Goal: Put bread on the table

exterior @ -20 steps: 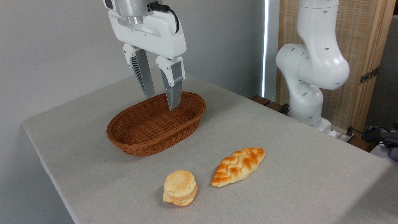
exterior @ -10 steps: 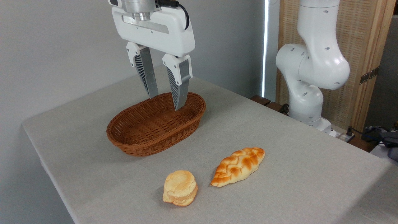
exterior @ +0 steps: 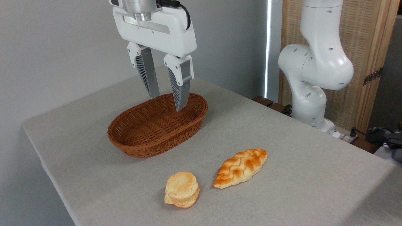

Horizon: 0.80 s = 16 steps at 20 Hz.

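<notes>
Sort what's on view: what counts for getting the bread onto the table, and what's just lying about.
Belongs to the job:
braided bread, lying on the cloth
table
claw, open and empty above the basket

Just lying about:
wicker basket, empty
round bun

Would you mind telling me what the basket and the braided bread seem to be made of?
The basket looks like brown woven wicker or a plastic imitation; the weave shows, with a slight sheen. The bread has a smooth, glossy golden-orange crust; whether it is baked or a foam replica cannot be told.
</notes>
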### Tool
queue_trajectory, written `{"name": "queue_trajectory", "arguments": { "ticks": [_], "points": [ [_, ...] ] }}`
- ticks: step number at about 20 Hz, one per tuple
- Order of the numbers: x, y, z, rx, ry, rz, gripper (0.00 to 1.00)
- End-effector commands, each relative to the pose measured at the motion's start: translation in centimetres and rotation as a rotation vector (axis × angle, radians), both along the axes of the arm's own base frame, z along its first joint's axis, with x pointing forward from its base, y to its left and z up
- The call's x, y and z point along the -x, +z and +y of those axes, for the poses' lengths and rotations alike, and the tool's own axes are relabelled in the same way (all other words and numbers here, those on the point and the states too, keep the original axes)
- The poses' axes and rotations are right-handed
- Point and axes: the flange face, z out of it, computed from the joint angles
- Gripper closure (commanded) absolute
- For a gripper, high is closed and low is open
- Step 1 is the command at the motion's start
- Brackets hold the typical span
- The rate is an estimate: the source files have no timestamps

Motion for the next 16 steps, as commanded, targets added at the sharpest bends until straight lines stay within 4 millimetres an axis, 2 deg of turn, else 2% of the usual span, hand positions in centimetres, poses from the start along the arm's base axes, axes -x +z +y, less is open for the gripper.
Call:
{"name": "queue_trajectory", "arguments": {
  "ticks": [1,13,16],
  "points": [
    [0.30,0.11,0.09,0.001,-0.003,-0.001,0.00],
    [0.39,0.23,0.16,0.002,-0.011,0.000,0.00],
    [0.60,0.05,0.26,0.001,-0.123,0.014,0.00]
  ]
}}
